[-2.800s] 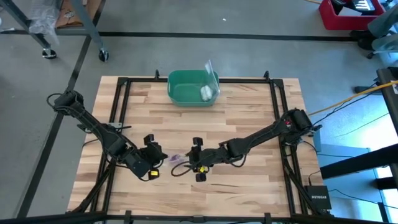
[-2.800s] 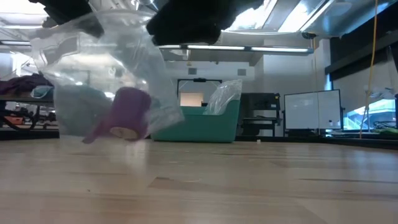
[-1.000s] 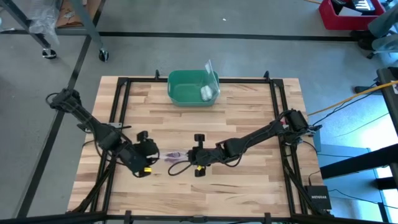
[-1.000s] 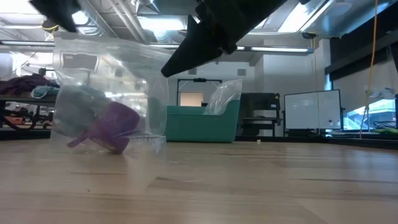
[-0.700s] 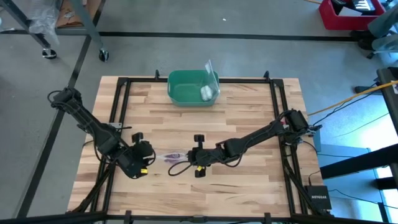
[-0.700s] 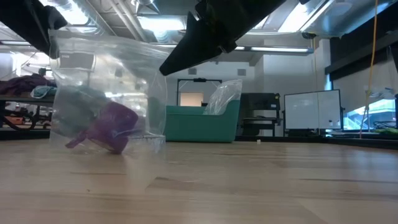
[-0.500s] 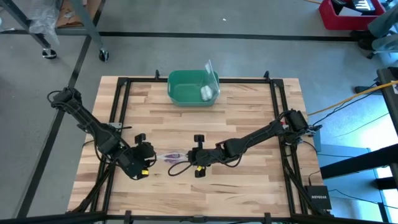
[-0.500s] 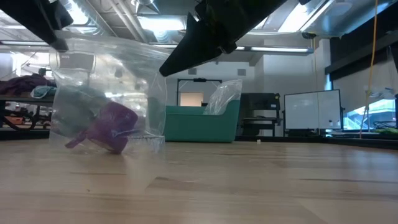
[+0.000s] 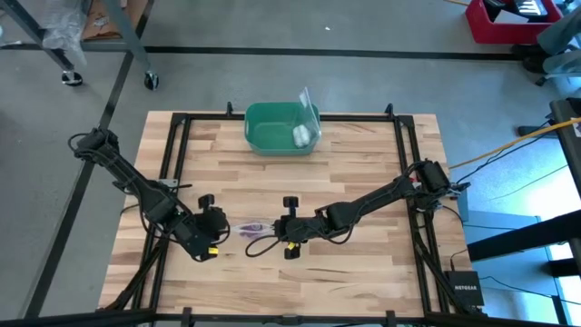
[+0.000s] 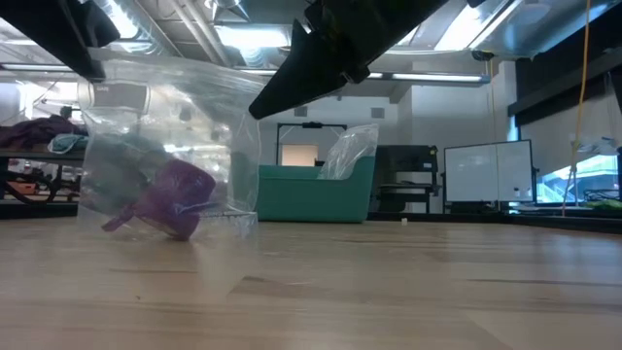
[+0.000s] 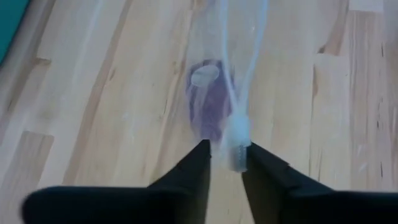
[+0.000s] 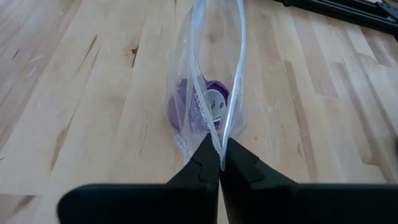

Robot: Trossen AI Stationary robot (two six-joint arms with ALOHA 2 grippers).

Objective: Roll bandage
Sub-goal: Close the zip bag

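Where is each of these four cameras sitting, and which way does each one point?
High view: above the table, looking straight down; both arms, green bin.
Low view: at tabletop height, looking across; clear bag with bandage, arm parts above.
Left wrist view: on the left arm; left hand around the bag's edge.
Right wrist view: on the right arm; right hand shut on the bag.
All four show the bagged bandage.

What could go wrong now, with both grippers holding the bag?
1. The left gripper has only the bag rim between its fingers; the thin plastic may slip out.
2. The right gripper pinches the opposite rim; pulling apart could tear it.
3. The bandage lies low in the bag and may unroll.
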